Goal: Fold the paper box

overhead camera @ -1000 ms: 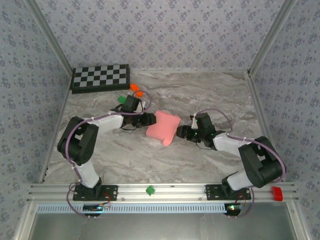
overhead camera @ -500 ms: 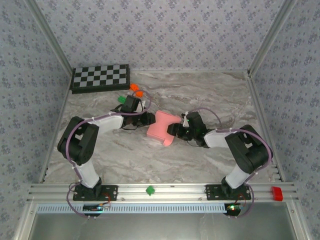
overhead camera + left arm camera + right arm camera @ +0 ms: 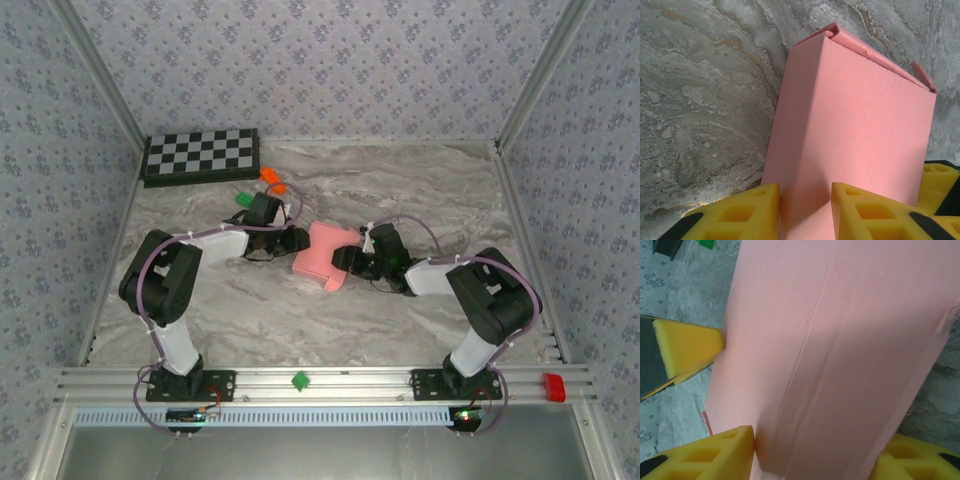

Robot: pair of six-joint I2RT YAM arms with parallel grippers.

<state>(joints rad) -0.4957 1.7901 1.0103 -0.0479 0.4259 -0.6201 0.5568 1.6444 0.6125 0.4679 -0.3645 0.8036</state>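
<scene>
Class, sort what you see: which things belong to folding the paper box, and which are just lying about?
Belongs to the job: paper box, left hand, right hand.
Lying about: checkerboard, orange brick, green brick, green piece on the front rail, red block.

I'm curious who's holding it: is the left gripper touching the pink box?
Touching. Left wrist view: the left gripper's yellow fingers press against the pink paper box between them.

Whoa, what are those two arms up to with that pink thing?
Two robot arms are working on a small pink card box in the middle of the marble-patterned table. The left claw pinches one end of it; the right claw straddles the opposite end, yellow fingers on either side.
</scene>
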